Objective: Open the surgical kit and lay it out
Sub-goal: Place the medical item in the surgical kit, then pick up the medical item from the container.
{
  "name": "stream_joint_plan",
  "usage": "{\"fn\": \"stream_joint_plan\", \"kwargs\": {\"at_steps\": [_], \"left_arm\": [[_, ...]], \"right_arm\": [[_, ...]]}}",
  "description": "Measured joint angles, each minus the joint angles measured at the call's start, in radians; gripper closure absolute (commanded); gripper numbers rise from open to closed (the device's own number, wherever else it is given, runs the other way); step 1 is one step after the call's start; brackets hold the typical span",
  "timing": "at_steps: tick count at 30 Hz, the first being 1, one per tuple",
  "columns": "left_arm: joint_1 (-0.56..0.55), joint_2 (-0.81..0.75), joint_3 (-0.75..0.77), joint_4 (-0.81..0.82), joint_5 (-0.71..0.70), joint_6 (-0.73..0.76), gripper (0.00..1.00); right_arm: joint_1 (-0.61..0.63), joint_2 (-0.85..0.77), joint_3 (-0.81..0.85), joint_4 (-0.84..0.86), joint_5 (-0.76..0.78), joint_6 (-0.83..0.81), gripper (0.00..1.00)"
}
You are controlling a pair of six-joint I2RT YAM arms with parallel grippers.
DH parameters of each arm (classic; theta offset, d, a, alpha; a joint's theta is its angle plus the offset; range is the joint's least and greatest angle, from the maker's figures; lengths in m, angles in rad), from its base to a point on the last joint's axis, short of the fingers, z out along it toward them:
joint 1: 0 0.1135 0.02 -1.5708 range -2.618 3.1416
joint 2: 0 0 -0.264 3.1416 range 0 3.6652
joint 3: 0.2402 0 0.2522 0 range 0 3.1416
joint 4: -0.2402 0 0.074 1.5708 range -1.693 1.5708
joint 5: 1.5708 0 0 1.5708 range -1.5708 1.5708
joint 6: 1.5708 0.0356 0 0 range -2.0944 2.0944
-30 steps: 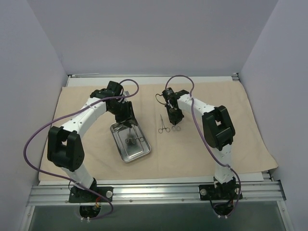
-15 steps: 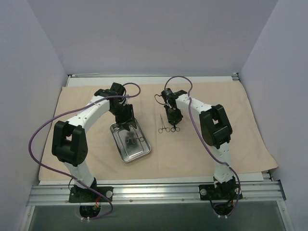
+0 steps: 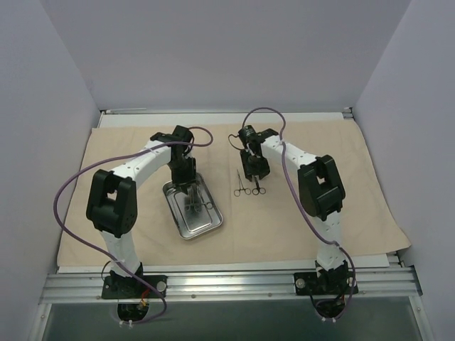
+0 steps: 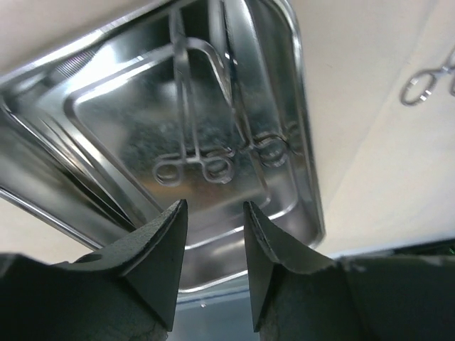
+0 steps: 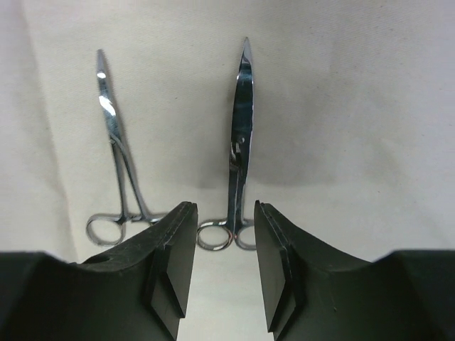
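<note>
While one small silver ring-handled forceps (image 5: 240, 128) and a pair of scissors lay side by side on the large beige cloth wrap (image 5: 355, 106) just ahead of the right gripper (image 5: 225, 213), whose fingers stood apart and empty, the left gripper (image 4: 213, 209), likewise parted and holding nothing, hung over the shiny rectangular steel tray (image 4: 304, 106). Two other forceps (image 4: 186, 121) lay just beyond its fingertips. A clean pick likely called for closing squarely across one shank, clear of its neighbour.

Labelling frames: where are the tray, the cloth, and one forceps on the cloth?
Tray (image 3: 202, 222): top view, bare floor at its near end.
Cloth (image 3: 370, 206): top view, bare right part.
Forceps (image 5: 239, 135): right wrist view, mid-shank.
</note>
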Motion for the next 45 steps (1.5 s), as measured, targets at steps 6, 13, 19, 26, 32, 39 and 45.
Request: {"fn": "stream_joint_plan", "kwargs": {"at_steps": [6,13,19,26,32,39,45], "left_arm": [[-0.011,0.055,0.002,0.025,-0.121,0.018,0.56],[-0.018,0.073,-0.006,0.103,-0.210,0.020,0.57],[-0.037,0.114,-0.031,0.145,-0.238,0.016,0.57],[-0.070,0.120,-0.067,0.155,-0.251,0.008,0.58],[-0.077,0.103,-0.097,0.166,-0.264,-0.011,0.62],[-0.101,0.091,-0.121,0.167,-0.272,-0.019,0.81],[-0.107,0.108,-0.092,0.145,-0.267,0.005,0.98]], "right_arm": [[-0.011,-0.133,0.018,-0.026,-0.026,0.003,0.61],[-0.058,-0.311,0.000,-0.035,-0.034,0.011,0.61],[-0.093,-0.360,-0.063,-0.053,-0.034,0.023,0.62],[-0.100,-0.363,-0.086,-0.060,-0.054,0.030,0.62],[-0.100,-0.370,-0.088,-0.060,-0.068,0.030,0.62],[-0.100,-0.370,-0.088,-0.060,-0.079,0.029,0.62],[-0.100,-0.370,-0.085,-0.062,-0.091,0.026,0.62]]}}
